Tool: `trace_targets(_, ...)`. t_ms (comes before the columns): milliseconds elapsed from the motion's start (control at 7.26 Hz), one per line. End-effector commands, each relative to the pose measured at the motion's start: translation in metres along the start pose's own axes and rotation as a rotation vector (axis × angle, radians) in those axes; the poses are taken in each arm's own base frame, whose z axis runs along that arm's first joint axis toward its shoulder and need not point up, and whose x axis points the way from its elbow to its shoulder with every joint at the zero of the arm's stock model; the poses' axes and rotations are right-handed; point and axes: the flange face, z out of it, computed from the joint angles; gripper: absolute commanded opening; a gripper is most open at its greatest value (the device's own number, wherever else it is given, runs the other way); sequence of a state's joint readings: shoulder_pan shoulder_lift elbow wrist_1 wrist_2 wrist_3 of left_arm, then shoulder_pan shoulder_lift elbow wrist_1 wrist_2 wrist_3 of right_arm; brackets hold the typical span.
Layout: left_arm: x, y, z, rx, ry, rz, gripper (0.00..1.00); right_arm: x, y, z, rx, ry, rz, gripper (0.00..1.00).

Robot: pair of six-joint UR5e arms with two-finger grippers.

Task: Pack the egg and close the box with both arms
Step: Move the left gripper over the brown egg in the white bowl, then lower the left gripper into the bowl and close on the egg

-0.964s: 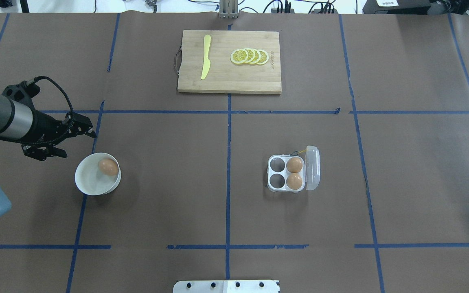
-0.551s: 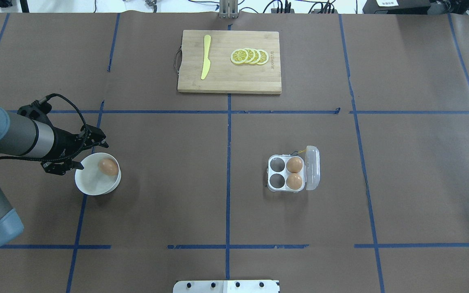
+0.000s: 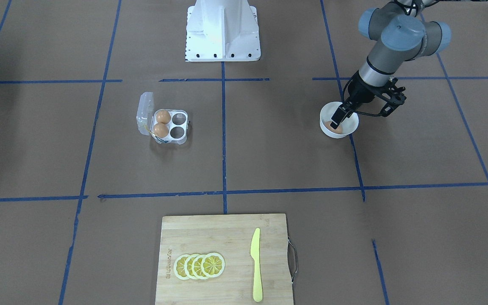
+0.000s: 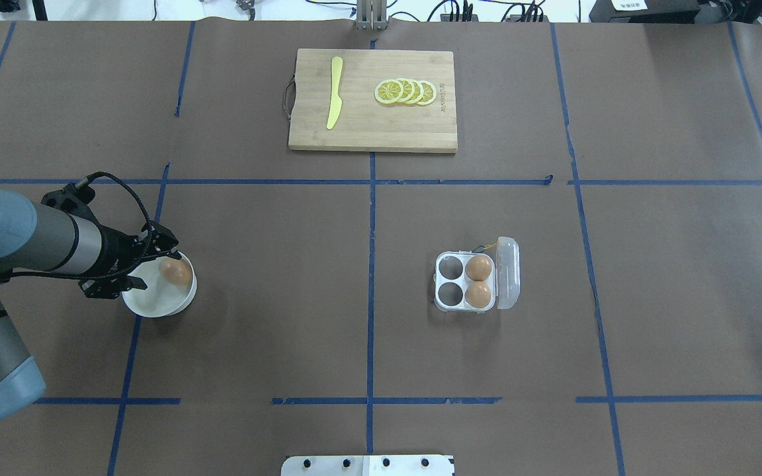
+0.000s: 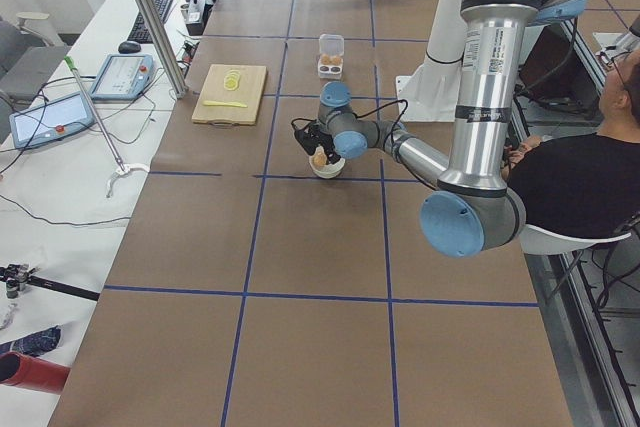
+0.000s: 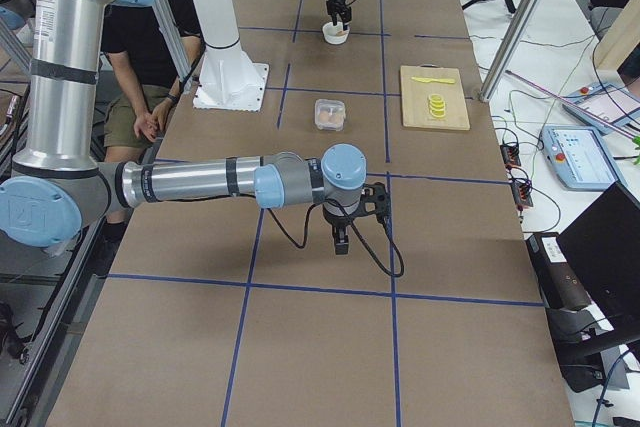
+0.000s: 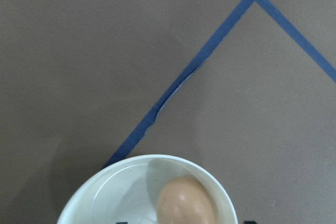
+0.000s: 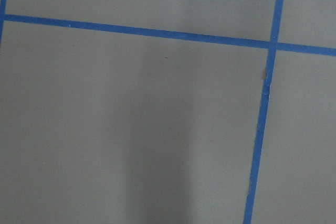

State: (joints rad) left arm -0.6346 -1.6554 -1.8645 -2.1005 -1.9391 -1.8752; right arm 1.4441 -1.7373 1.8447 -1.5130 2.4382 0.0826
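Egg: the loose egg [image 4: 176,272] lies in the white bowl [image 4: 151,309], against the wall on the side toward the box, and is not yet gripped.
Left gripper: the left gripper [image 4: 151,268] is held over the bowl with its jaws spread wide and one finger just beside the egg. Nothing is held.
Box: the box [image 4: 438,285] sits well apart from the bowl with its lid [image 4: 508,272] folded open. Two eggs are seated in the cells by the lid, and the two cells nearer the bowl are empty.
Right gripper: the right gripper [image 6: 341,238] is seen only from the side, above the bare table [image 8: 131,129]. It is fully open.
Step judged: closing on the egg.
Risk, slip: the smooth, round egg could be rolled along the bowl wall by an off-centre finger, or squeezed out if pinched off its widest part.
Risk, bowl: the bowl could be pushed or tipped if its rim is struck.
Risk, force: the shell could be cracked by too hard a grip.
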Motion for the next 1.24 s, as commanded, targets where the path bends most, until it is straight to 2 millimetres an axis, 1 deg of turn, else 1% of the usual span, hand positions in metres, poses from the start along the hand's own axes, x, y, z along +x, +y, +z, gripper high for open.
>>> trace_targets(0,-0.005,0.002,0.011,-0.002,-0.024,0.001,0.77,0.001,0.001,0.001,-0.003,-0.001,0.003,1.00)
trace_targets(138,-0.009,0.003,0.019,0.000,-0.048,-0.002,0.75,0.001,0.001,0.001,-0.003,-0.001,0.003,1.00)
trace_targets(551,-0.006,0.005,0.021,0.001,-0.063,-0.005,0.75,0.002,0.001,0.002,-0.004,-0.001,0.006,1.00)
trace_targets(964,-0.008,0.007,0.023,-0.001,-0.069,-0.002,0.71,0.005,0.002,0.004,-0.009,0.000,0.012,1.00)
trace_targets(1101,-0.007,0.007,0.023,-0.002,-0.068,0.004,0.67,0.006,0.002,0.006,-0.012,-0.001,0.015,1.00)
